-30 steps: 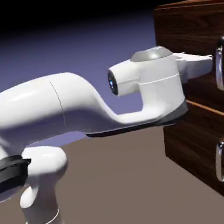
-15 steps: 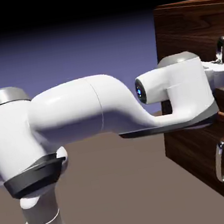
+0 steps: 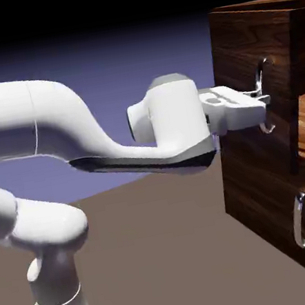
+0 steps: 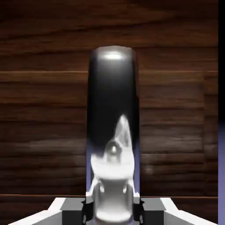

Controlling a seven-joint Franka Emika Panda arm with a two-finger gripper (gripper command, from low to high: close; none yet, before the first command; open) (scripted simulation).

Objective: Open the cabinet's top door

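Between the end effector (image 3: pixel 262 103) fingers, seemingly clamped, the top door's handle (image 4: pixel 113 132) hides both tips.

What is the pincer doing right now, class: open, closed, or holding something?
Pincer: closed on the top door's silver handle, which fills the space between its fingertips in the hand view.

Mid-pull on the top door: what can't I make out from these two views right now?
- Fingertips: exterior view, too small against the top door's handle; hand view, the handle covers them.
- Cabinet interior: exterior view, the top door blocks part of it.
- Cabinet's right side: cut off by the exterior view's edge.
- Gripper contact: not visible.
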